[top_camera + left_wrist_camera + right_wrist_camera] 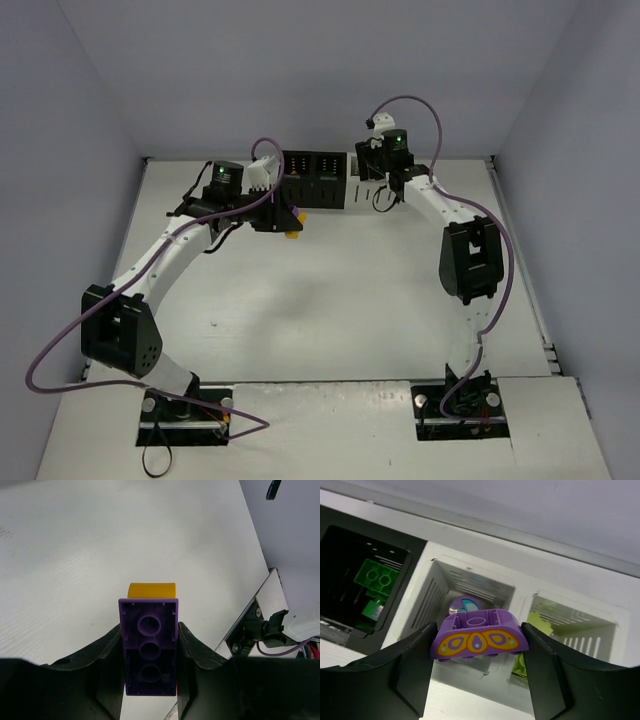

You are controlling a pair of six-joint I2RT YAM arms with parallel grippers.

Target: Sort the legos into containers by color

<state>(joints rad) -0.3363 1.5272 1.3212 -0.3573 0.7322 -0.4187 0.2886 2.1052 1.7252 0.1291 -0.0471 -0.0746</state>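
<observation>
My left gripper (149, 630) (283, 222) is shut on a dark purple lego (149, 655), seen from its hollow underside, with an orange-yellow lego (152, 589) (291, 235) joined at its far end. It hangs over the bare table just in front of the containers (312, 175). My right gripper (479, 630) (372, 178) is shut on a light purple arched lego (477, 640) with a butterfly print, held above a white bin (427, 605) that holds a purple piece (462, 604).
Left of that white bin, a black bin (350, 565) holds green legos (377, 577). To the right, another white bin (580, 630) holds lime green legos (540, 622). The back wall rises close behind the row. The table's right edge (250, 610) is far from the left gripper.
</observation>
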